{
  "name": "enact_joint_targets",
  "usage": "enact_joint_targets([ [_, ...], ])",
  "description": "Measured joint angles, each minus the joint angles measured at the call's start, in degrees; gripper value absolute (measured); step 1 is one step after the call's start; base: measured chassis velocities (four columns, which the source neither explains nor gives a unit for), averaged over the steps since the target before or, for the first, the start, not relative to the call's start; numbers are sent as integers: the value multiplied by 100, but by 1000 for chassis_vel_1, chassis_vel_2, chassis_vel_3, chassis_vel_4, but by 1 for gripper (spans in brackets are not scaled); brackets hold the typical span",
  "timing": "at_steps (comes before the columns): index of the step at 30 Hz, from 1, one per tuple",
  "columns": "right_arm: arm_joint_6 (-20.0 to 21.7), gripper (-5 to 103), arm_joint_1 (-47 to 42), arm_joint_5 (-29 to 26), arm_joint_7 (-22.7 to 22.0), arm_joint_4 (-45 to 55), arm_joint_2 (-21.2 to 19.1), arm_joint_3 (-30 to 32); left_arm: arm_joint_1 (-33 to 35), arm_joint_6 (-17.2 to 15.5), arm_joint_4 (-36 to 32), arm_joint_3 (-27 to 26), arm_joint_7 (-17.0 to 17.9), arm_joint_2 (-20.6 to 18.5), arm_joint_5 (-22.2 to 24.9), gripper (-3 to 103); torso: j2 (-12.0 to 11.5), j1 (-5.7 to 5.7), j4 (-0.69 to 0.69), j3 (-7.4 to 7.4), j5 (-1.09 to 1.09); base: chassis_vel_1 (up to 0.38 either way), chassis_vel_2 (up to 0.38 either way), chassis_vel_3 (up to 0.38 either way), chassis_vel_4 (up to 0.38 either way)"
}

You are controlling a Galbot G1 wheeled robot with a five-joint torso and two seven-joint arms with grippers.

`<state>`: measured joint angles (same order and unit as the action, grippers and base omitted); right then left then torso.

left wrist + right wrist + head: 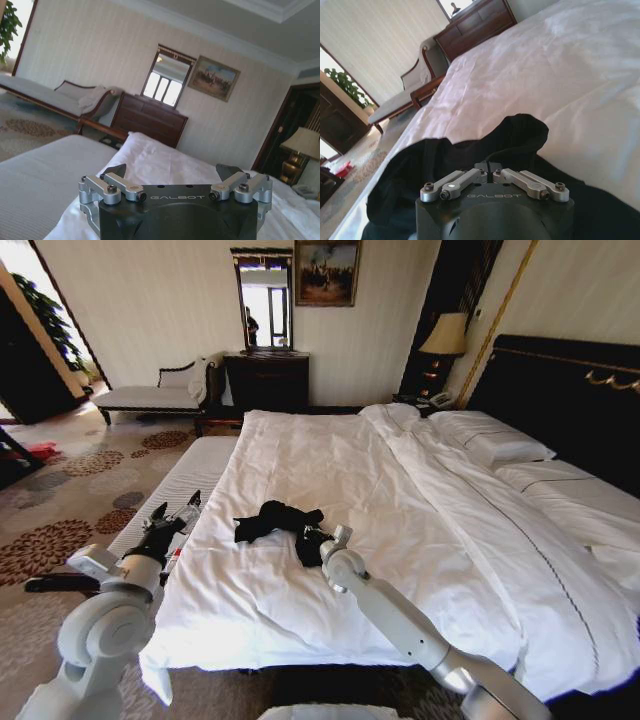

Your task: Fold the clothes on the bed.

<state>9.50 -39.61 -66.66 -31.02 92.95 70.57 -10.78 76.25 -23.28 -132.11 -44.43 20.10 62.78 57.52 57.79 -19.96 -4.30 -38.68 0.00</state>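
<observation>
The clothes [272,517] are one black garment lying crumpled on the white duvet of the bed [430,500], near its foot-side left edge. My right gripper [312,540] rests on the garment's near end. In the right wrist view its fingers meet at the right gripper [490,167], shut on a raised fold of the black clothes [520,135]. My left gripper [175,515] hovers left of the bed's edge, apart from the garment. In the left wrist view the left gripper [173,172] is open and holds nothing.
A narrow white bench [175,485] runs along the bed's left side under my left arm. A chaise [150,395] and a dark dresser [265,380] stand by the far wall. Pillows [490,440] lie before the dark headboard [560,390]. Patterned carpet lies to the left.
</observation>
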Motion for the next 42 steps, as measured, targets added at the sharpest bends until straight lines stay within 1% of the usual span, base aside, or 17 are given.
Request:
enact_joint_targets([
  [2, -29, 1, -19, 7, 16, 43, -25, 51, -124, -74, 169, 117, 26, -55, 20, 100, 0, 0, 0, 0, 0, 0, 0, 0, 0],
  [5, -111, 0, -6, 26, 101, 75, -86, 126, -561, -430, 691, 623, 174, -245, 282, 100, 0, 0, -6, 0, -1, 0, 0, 0, 0],
  [7, -129, 0, 65, 25, 131, 43, -87, 85, -673, -541, 833, 769, 230, -298, 376, 100, 0, 0, -5, -1, -1, 0, 0, 0, 0],
  [9, -142, 0, 155, 20, 166, 14, -82, 18, -896, -709, 1087, 1047, 302, -376, 443, 100, 0, 0, 0, -1, 0, 0, 0, 0, 0],
  [10, -145, 0, 190, 17, 183, 12, -82, -8, -1171, -844, 1364, 1381, 365, -427, 482, 100, 0, -1, 2, -1, 0, 0, 0, 0, 0],
  [11, -146, 0, 192, 18, 185, 15, -83, -9, -1353, -910, 1544, 1585, 411, -444, 510, 100, -1, -1, 2, -1, -1, 0, 0, 0, 0],
  [12, -146, 0, 192, 18, 185, 15, -83, -9, -1353, -910, 1544, 1585, 411, -444, 510, 100, -1, -1, 2, -1, -1, 0, 0, 0, 0],
  [13, -146, 0, 188, 32, 185, 16, -78, -5, -1567, -970, 1756, 1834, 449, -453, 538, 100, 0, 0, -1, 0, -1, 0, 0, 0, 0],
  [17, -148, 0, 110, 125, 195, -27, -24, 89, -2205, -968, 2431, 2533, 491, -332, 472, 100, 0, -1, -1, -1, 1, 0, 0, 0, 0],
  [23, -159, 0, 88, 175, 232, -132, -27, 93, -2645, -914, 3017, 2921, 537, -37, 528, 100, -1, -1, -3, -1, 0, 0, 0, 0, 0],
  [29, -162, 0, 155, 183, 233, -165, -27, 63, -2819, -842, 3413, 3029, 472, 86, 534, 100, 0, -1, 0, 0, 0, 0, 0, 0, 0],
  [30, -165, 0, 155, 184, 233, -165, -37, 64, -2841, -829, 3473, 3046, 460, 132, 538, 103, -1, -1, 0, 0, 0, 0, 0, 0, 0],
  [32, -167, 0, 152, 189, 231, -143, -93, 65, -2846, -816, 3530, 3084, 442, 218, 552, 94, 0, -1, 0, 0, -1, 0, 0, 0, 0],
  [34, -167, 0, 150, 189, 229, -132, -115, 65, -2834, -805, 3544, 3101, 422, 242, 549, 94, -1, -1, -3, 0, 0, 0, 0, 0, 0],
  [38, -167, 0, 121, 257, 227, -163, -83, 141, -2774, -658, 3701, 3170, 283, 367, 413, 72, -1, 0, -1, 0, 0, 0, 0, 0, 0],
  [40, -167, 0, 114, 263, 227, -164, -65, 172, -2773, -614, 3744, 3188, 266, 419, 389, 72, -1, -1, 0, 0, 0, 0, 0, 0, 0],
  [42, -167, 0, 107, 263, 227, -157, -82, 215, -2789, -552, 3780, 3219, 249, 543, 386, 62, 0, -1, 1, 0, -1, 0, 0, 0, 0],
])
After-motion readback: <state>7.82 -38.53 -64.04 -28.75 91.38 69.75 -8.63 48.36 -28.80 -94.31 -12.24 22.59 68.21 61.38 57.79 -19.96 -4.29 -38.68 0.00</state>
